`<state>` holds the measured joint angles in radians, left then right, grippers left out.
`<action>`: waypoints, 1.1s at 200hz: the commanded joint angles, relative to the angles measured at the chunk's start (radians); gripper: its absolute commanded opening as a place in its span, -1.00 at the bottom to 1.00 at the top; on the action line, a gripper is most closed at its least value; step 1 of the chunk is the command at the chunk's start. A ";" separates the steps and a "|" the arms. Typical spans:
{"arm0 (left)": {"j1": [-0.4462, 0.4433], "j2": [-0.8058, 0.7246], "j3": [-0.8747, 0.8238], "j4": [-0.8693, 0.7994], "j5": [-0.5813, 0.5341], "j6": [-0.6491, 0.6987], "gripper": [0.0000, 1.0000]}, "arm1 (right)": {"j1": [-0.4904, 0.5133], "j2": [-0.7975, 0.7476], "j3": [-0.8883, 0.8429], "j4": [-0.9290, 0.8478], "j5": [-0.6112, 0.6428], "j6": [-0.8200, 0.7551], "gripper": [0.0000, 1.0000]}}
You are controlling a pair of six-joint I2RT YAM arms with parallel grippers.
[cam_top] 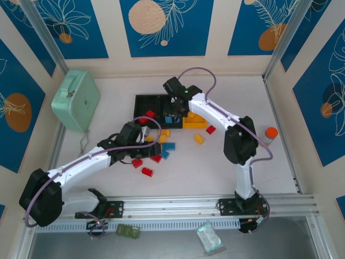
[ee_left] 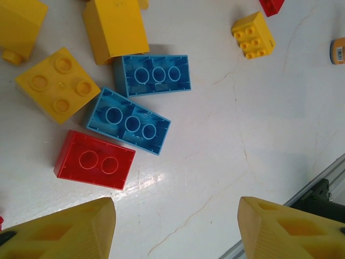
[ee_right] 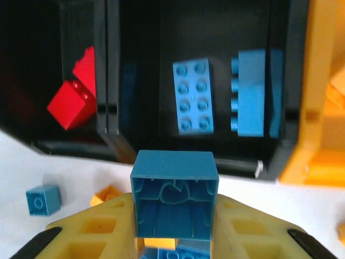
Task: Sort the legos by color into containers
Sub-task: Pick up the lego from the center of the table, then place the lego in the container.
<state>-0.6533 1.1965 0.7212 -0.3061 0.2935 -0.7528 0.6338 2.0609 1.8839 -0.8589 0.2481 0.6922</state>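
Three bins joined in a row: the left black bin (ee_right: pixel 32 54) has a couple of red bricks (ee_right: pixel 73 102) in it. The middle black bin (ee_right: pixel 145 54) holds a long blue brick (ee_right: pixel 193 96) lying studs up, with another blue brick (ee_right: pixel 249 93) on its side just beside it. The yellow-orange bin (ee_right: pixel 315 108) sits on the right. My right gripper (ee_right: pixel 175 226) is clamped on a square blue brick (ee_right: pixel 175 189), hollow underside showing, right in front of the middle bin. Loose on the table, two upside-down blue bricks (ee_left: pixel 153 74) (ee_left: pixel 129 121) lie together, with an upside-down red brick (ee_left: pixel 94 160) at the lower one's corner. A yellow square brick (ee_left: pixel 54 83) sits studs up beside them. More loose red bricks (cam_top: pixel 147 171) and a yellow brick (cam_top: pixel 199 138) are scattered nearby.
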 commanded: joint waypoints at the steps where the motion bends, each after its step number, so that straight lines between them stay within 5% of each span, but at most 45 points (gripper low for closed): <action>1: -0.011 -0.032 -0.024 -0.041 -0.029 -0.004 0.23 | -0.022 0.105 0.143 -0.084 -0.035 -0.043 -0.36; 104: -0.010 -0.044 -0.045 -0.051 -0.037 -0.016 0.22 | -0.084 0.491 0.654 -0.226 -0.098 -0.040 -0.26; 172: -0.010 -0.045 -0.051 -0.043 -0.034 -0.020 0.22 | -0.072 0.451 0.646 -0.243 -0.063 -0.056 0.04; 220: -0.010 -0.043 -0.049 -0.030 -0.032 -0.022 0.23 | -0.047 0.252 0.429 -0.157 -0.016 -0.086 0.10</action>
<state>-0.6533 1.1660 0.6777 -0.3363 0.2749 -0.7628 0.5678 2.4725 2.3974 -1.0527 0.2031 0.6331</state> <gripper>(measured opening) 0.614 0.543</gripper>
